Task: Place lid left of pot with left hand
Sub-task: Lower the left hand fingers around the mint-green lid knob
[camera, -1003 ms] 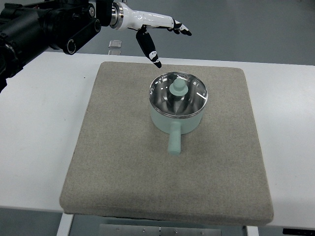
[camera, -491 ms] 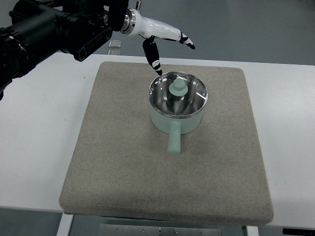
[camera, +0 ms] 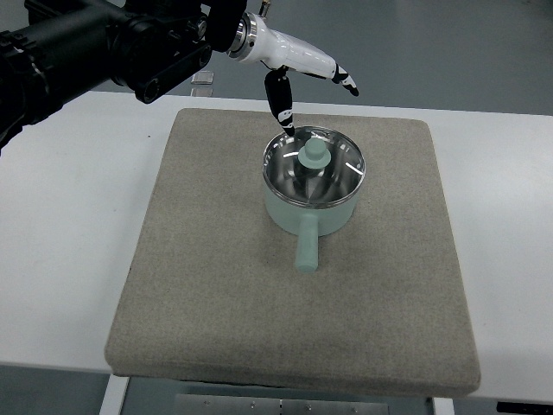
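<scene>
A mint-green pot with a short handle pointing toward me stands on the grey mat. Its glass lid with a mint-green knob rests on the pot. My left hand hovers over the pot's far rim, open, white with black fingertips. Its thumb points down just beside the lid's far-left edge, and the other fingers stretch out to the right above the table's far side. It holds nothing. The right arm is not visible.
The mat lies on a white table. A small pale square object sits at the table's far edge. Bare mat lies left of the pot.
My left hand has moved right and a little nearer, from just beyond the pot to above the pot's far rim. Pot and lid have not moved.
</scene>
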`<action>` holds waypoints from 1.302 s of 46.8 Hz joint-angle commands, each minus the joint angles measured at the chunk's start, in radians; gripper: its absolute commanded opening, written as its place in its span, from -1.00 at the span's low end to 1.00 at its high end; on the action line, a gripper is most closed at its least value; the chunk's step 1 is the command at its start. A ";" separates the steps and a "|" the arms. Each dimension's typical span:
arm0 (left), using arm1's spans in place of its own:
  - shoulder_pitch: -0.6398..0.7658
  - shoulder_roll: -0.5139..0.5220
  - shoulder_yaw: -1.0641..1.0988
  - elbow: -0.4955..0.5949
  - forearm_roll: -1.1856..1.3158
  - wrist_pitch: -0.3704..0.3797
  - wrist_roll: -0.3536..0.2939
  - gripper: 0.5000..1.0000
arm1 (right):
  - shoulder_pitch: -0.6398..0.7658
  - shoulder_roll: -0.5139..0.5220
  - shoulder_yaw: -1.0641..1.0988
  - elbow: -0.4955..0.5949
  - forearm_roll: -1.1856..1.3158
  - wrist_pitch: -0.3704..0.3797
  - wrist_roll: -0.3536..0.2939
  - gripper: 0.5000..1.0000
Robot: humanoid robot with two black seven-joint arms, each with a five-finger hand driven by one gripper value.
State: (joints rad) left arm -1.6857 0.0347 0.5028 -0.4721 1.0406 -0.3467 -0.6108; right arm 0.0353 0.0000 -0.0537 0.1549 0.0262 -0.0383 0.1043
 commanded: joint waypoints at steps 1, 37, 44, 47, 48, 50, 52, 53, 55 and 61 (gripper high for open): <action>-0.003 -0.004 -0.003 -0.006 0.029 0.000 0.000 0.95 | 0.000 0.000 0.000 0.000 0.000 0.000 0.000 0.69; 0.031 0.005 -0.035 -0.056 -0.010 0.002 0.000 0.99 | 0.000 0.000 0.000 0.000 0.000 0.000 0.000 0.69; 0.023 0.005 -0.035 -0.086 -0.001 0.002 0.000 0.99 | 0.000 0.000 0.000 0.000 0.000 0.000 0.000 0.69; 0.009 0.011 -0.033 -0.143 0.006 0.002 0.000 0.99 | 0.000 0.000 0.000 0.000 0.000 0.000 0.000 0.69; 0.001 0.019 -0.032 -0.161 0.010 0.000 0.000 0.99 | 0.000 0.000 0.000 0.000 0.000 0.000 0.000 0.69; -0.009 0.024 -0.030 -0.192 0.021 0.000 0.000 0.99 | 0.000 0.000 0.000 0.000 0.000 0.000 0.000 0.69; -0.018 0.028 -0.030 -0.206 0.029 0.000 0.000 0.99 | 0.000 0.000 0.000 0.000 0.000 0.000 0.000 0.69; -0.020 0.031 -0.030 -0.209 0.030 0.000 0.000 0.99 | 0.000 0.000 0.000 0.000 0.000 0.000 0.000 0.69; -0.028 0.033 -0.030 -0.214 0.035 0.001 0.000 0.99 | 0.000 0.000 0.000 0.000 0.000 0.000 0.000 0.69; -0.038 0.036 -0.029 -0.212 0.082 0.000 0.000 0.99 | 0.000 0.000 0.000 0.000 0.000 0.000 0.000 0.69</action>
State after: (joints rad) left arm -1.7224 0.0693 0.4735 -0.6854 1.0941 -0.3467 -0.6108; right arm 0.0351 0.0000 -0.0537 0.1549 0.0261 -0.0383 0.1043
